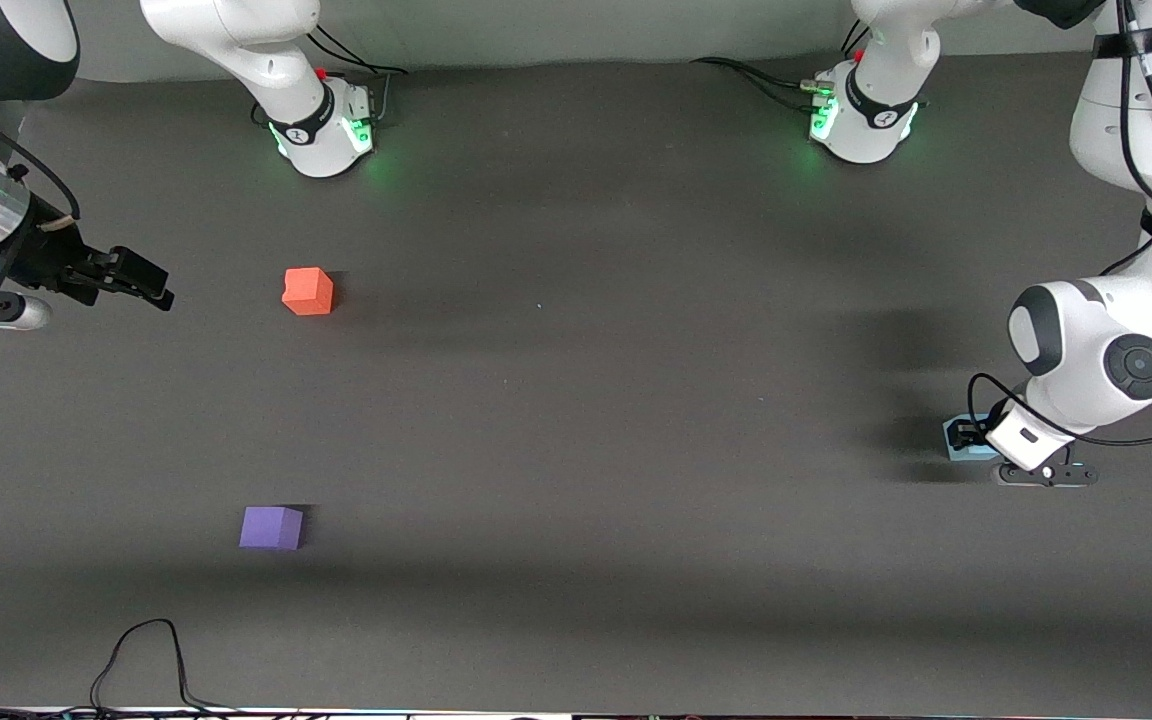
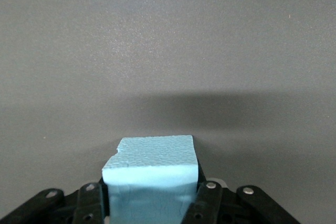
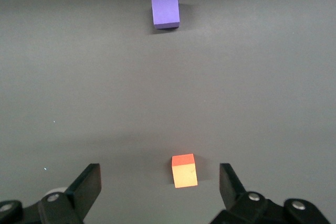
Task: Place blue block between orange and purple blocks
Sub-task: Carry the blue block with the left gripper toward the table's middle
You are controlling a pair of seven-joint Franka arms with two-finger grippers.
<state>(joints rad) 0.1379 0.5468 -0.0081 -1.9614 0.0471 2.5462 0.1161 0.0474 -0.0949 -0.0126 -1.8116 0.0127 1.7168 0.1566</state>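
The light blue block [image 1: 972,453] sits low at the table surface at the left arm's end, mostly hidden under the left wrist. My left gripper [image 1: 963,437] is shut on it; in the left wrist view the blue block [image 2: 150,169] fills the gap between the fingers of that gripper [image 2: 151,195]. The orange block [image 1: 308,291] lies toward the right arm's end. The purple block [image 1: 271,527] lies nearer to the front camera than the orange one. My right gripper [image 1: 148,284] hangs open and empty beside the orange block. The right wrist view shows that gripper [image 3: 159,172], the orange block [image 3: 184,171] and the purple block [image 3: 165,11].
A wide stretch of bare dark table [image 1: 586,400] separates the blue block from the other two. A black cable [image 1: 146,650] loops at the table edge nearest the front camera. The two arm bases [image 1: 326,130] stand along the top.
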